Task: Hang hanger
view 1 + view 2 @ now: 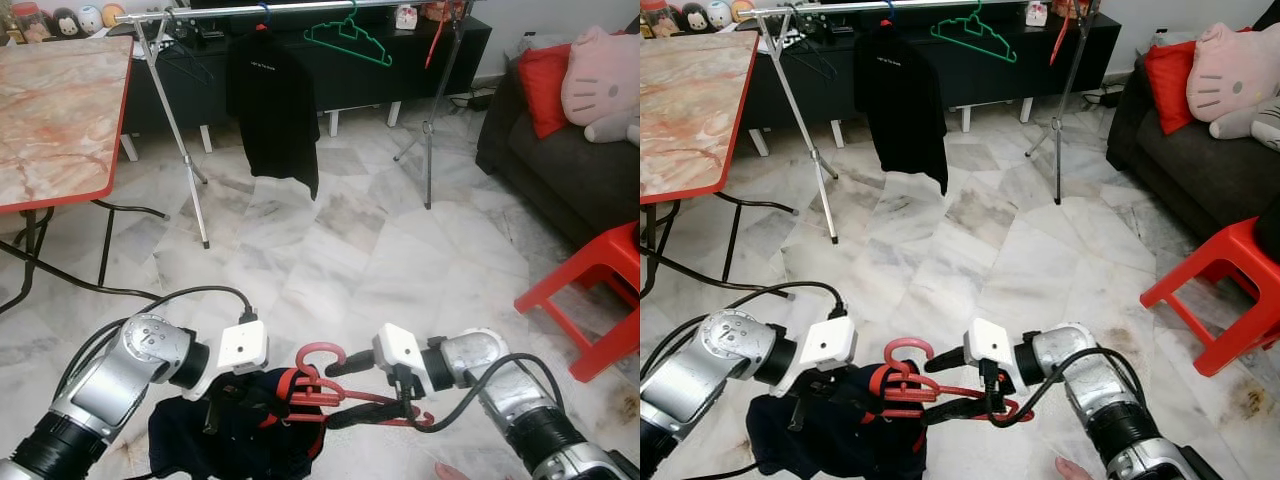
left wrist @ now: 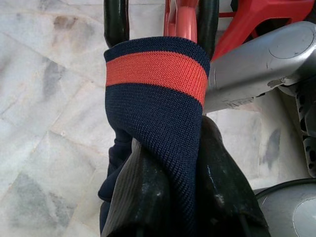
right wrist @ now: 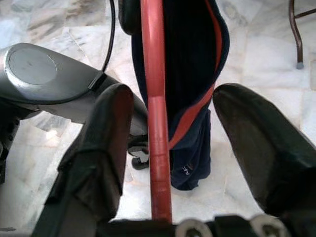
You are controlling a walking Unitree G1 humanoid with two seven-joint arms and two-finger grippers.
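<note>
A red hanger point(image 1: 318, 358) partly inside a navy garment point(image 1: 225, 432) with a red stripe hangs low in front of me, between both arms. My left gripper point(image 1: 262, 396) is shut on the garment's collar point(image 2: 155, 69) at the hanger's neck point(image 2: 180, 22). My right gripper point(image 1: 331, 395) is open, and its fingers point(image 3: 108, 143) straddle the hanger's red arm point(image 3: 155, 123) without touching it. Across the room stands a clothes rack, and its rail point(image 1: 300, 10) holds a black T-shirt point(image 1: 272, 100) and a green hanger point(image 1: 348, 40).
A marble-topped table point(image 1: 60, 110) with a red edge stands on the left. On the right are a red plastic stool point(image 1: 590, 290) and a dark sofa point(image 1: 560, 170) with cushions. Open marble floor lies between me and the rack. A black cabinet point(image 1: 400, 60) is behind it.
</note>
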